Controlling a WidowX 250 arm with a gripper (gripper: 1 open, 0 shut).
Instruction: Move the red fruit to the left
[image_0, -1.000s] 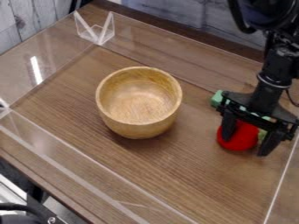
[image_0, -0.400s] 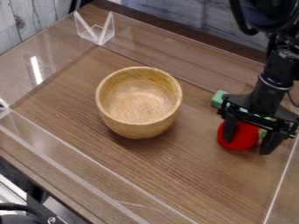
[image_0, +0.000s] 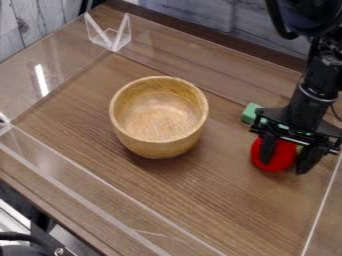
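A clear plastic wall (image_0: 40, 160) runs along the left and near edges of the dark wood-grain tabletop (image_0: 201, 200), with a small clear angled piece (image_0: 110, 32) standing at the far left corner. Near the middle sits an empty wooden bowl (image_0: 159, 116), upright. Right of it, well apart, a bit of a green block (image_0: 250, 114) shows beside the black arm (image_0: 318, 75), which comes straight down from the upper right. Its claw (image_0: 293, 153) points down over the red fruit (image_0: 275, 155), one black finger on each side; the fruit rests on the tabletop near the right edge. Whether the fingers press the fruit or stand just off it cannot be told.
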